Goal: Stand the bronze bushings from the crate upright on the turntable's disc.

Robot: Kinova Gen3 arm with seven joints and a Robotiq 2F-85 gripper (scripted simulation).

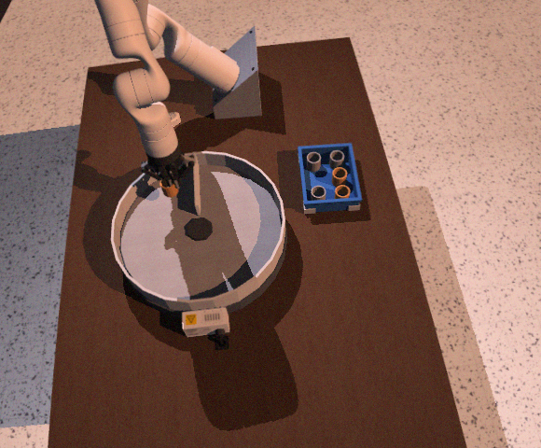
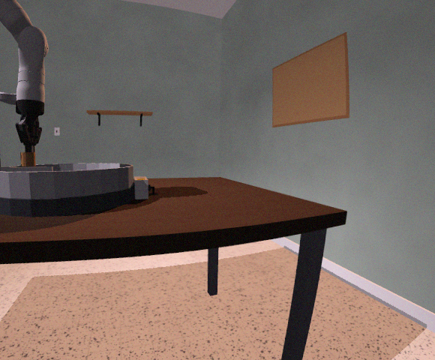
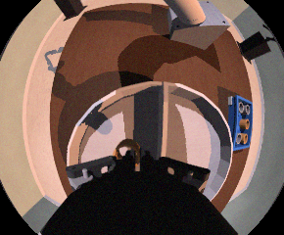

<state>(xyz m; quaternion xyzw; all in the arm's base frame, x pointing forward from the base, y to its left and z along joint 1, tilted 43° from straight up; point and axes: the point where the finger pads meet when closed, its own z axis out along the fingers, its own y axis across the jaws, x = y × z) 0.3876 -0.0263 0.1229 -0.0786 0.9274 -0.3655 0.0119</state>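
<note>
My gripper point(image 1: 173, 182) point(image 2: 29, 150) point(image 3: 137, 153) is shut on the wall of a bronze bushing point(image 1: 170, 190) point(image 2: 28, 159). The bushing is upright over the back left part of the turntable's pale disc point(image 1: 147, 241), left of the divider. Its lower end is hidden behind the rim in the exterior view; whether it touches the disc cannot be told. The dark hub point(image 1: 198, 228) is at the disc's middle. The blue crate point(image 1: 302, 175) point(image 3: 236, 119) holds two bronze bushings at its right side, one point(image 1: 339, 182) behind the other point(image 1: 342, 197), and three steel bushings, all upright.
A raised rim point(image 1: 282, 217) surrounds the disc. An upright divider point(image 1: 197, 192) point(image 3: 165, 113) runs from the back rim towards the hub, close to the gripper's right. A white box point(image 1: 205, 323) point(image 2: 141, 188) sits at the turntable's front. The arm's base bracket point(image 1: 244, 96) stands at the back.
</note>
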